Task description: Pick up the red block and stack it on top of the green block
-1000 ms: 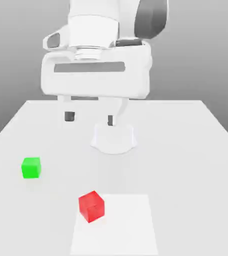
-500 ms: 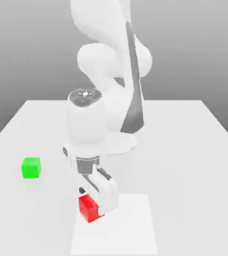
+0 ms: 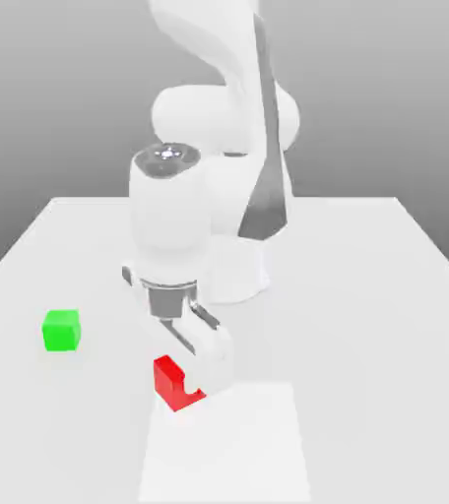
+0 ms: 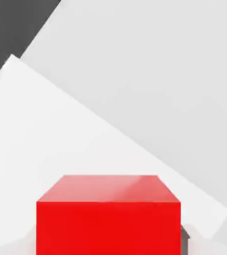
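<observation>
Red block (image 3: pixel 172 382), small glossy bright red cube: a second ago we had it loose on the white worktop (image 3: pixel 366 295), hand (image 3: pixel 191 386) high above with fingers spread. Now the hand is down and closed on it, near the pale square patch (image 3: pixel 248 443). Green block (image 3: pixel 61 330), plain bright green cube: unmoved, well apart toward the exterior view's left. We judge the grasp made, with the lift begun and carry next.

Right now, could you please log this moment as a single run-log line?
stage: lift | tool: shut on red block | green block: on table, apart, toward exterior view's left | stack: not yet done
</observation>
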Robot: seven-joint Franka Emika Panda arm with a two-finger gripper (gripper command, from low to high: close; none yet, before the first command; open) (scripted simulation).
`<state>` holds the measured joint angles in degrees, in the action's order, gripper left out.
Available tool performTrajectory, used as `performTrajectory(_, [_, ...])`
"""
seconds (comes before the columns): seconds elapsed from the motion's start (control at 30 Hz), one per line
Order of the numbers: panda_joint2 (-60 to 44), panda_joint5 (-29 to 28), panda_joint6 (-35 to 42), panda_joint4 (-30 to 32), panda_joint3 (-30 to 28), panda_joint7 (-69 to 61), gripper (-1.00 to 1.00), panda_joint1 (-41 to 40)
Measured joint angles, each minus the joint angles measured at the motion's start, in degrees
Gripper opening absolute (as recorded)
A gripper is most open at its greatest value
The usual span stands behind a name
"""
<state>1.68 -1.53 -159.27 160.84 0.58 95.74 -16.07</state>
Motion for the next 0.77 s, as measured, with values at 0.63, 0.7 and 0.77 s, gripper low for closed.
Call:
performTrajectory(0.63, [2.3,-1.0,-5.0,7.2,-13.9,28.2,-1.0,-27.6])
performTrajectory(0.7, [-1.6,1.9,-8.6,7.0,-13.7,26.2,1.0,-26.8])
performTrajectory(0.77, [-1.6,1.9,-8.6,7.0,-13.8,26.2,1.0,-26.3])
